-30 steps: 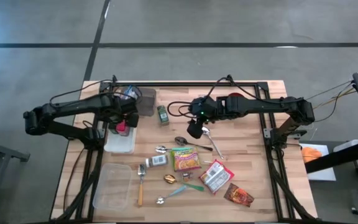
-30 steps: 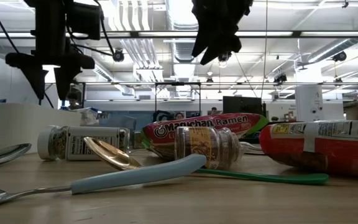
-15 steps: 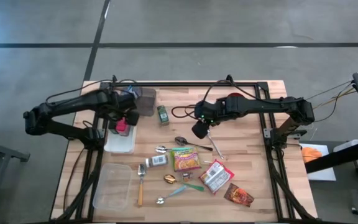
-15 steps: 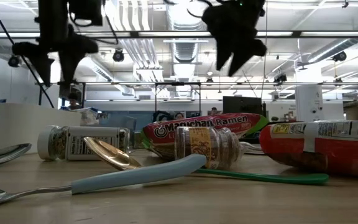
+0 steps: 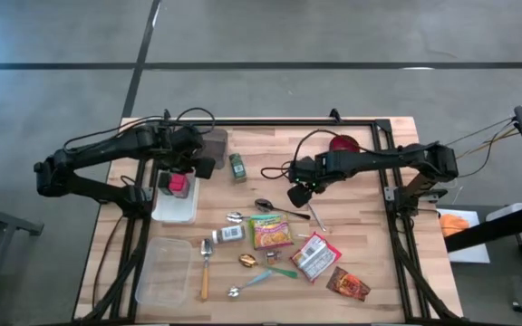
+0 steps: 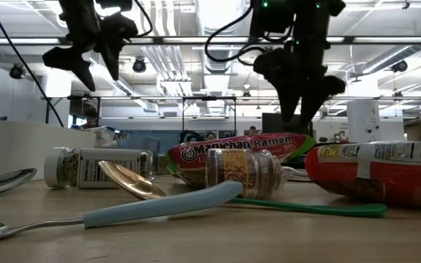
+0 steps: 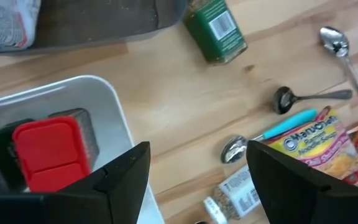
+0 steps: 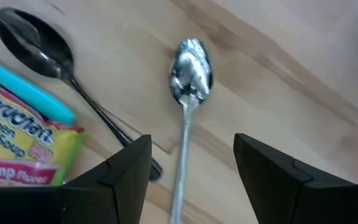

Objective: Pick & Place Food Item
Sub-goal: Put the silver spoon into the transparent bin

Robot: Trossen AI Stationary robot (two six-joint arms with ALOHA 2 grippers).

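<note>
Above the white rectangular plastic tray (image 5: 175,206) at the counter's left side: left gripper (image 5: 199,167), jaws apart, nothing between them. Over the last second it has lifted and moved rightward toward the tray's right edge. In the tray: red-lidded clear plastic container (image 5: 178,184), resting near the rear end. The left wrist view shows the same red lid (image 7: 44,152) inside the tray's white rim (image 7: 114,102), clear of the fingers. Judgement: one item reads as placed, and this arm is retreating.

Mid-counter, right of centre: right gripper (image 5: 298,193), jaws apart, empty. Since a second ago it has shifted a little rightward and come lower. Directly beneath it in the right wrist view: polished steel spoon (image 8: 188,81), bowl facing up, handle running between the fingers. Just beside: dark-bowled metal spoon (image 8: 36,46).

Outward from the right gripper: yellow-and-green Maruchan ramen packet (image 5: 271,232), flat on the wooden counter (image 5: 361,235); red-and-white snack packet (image 5: 315,256); small amber glass jar (image 5: 248,261); dark red foil sachet (image 5: 348,284); white-labelled spice jar lying on its side (image 5: 228,234). Near the rear edge: green spice jar (image 5: 237,167). Front left: clear plastic tub (image 5: 164,270).

Judgement: food items remain loose; the right arm's next target cannot be told, since it hovers over cutlery rather than food.
</note>
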